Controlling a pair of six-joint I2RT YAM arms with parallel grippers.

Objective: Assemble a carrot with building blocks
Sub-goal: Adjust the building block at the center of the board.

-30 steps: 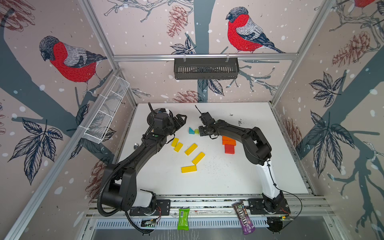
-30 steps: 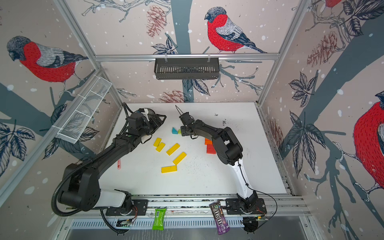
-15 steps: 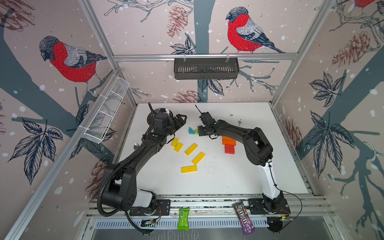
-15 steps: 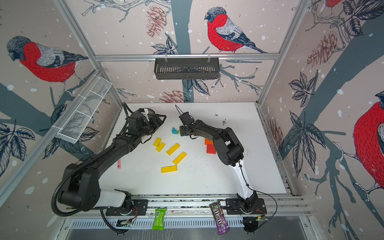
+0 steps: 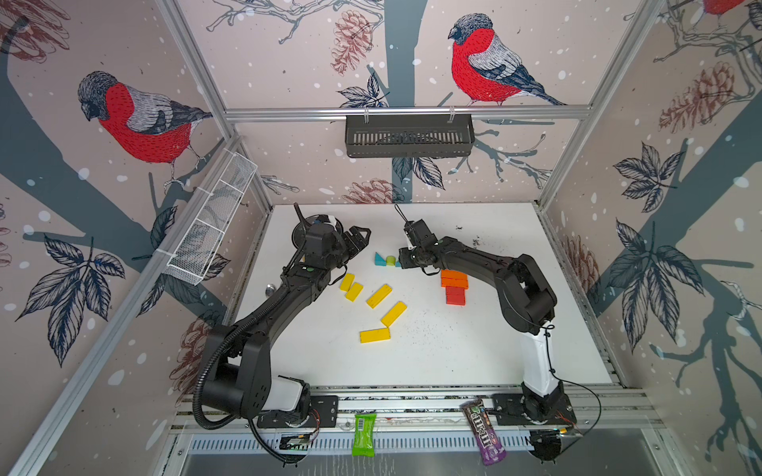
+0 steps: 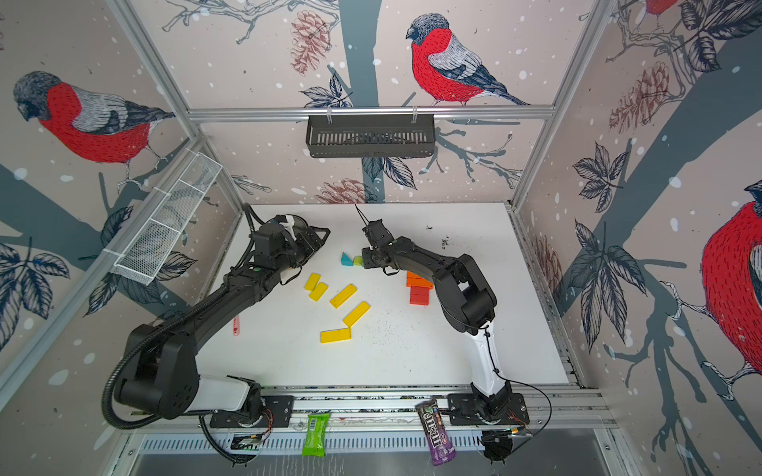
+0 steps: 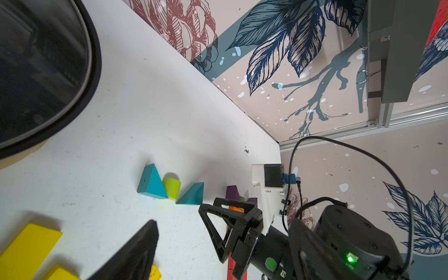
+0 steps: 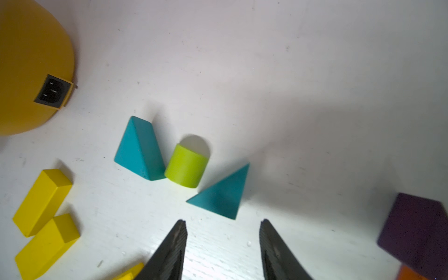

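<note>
My right hand (image 8: 223,221) stands parted, empty, a teal triangular painted block (image 8: 221,195) just ahead. My left hand (image 5: 362,241) gapes empty.

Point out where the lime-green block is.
In both top views the lime block lies toward the far middle of the table, between two teal triangles, just ahead of the open right gripper.

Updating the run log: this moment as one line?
right jaws: open, empty, just short of nearer teal triangle | left jaws: open, empty | orange and red bars: grouped | yellow bars: loose
</note>
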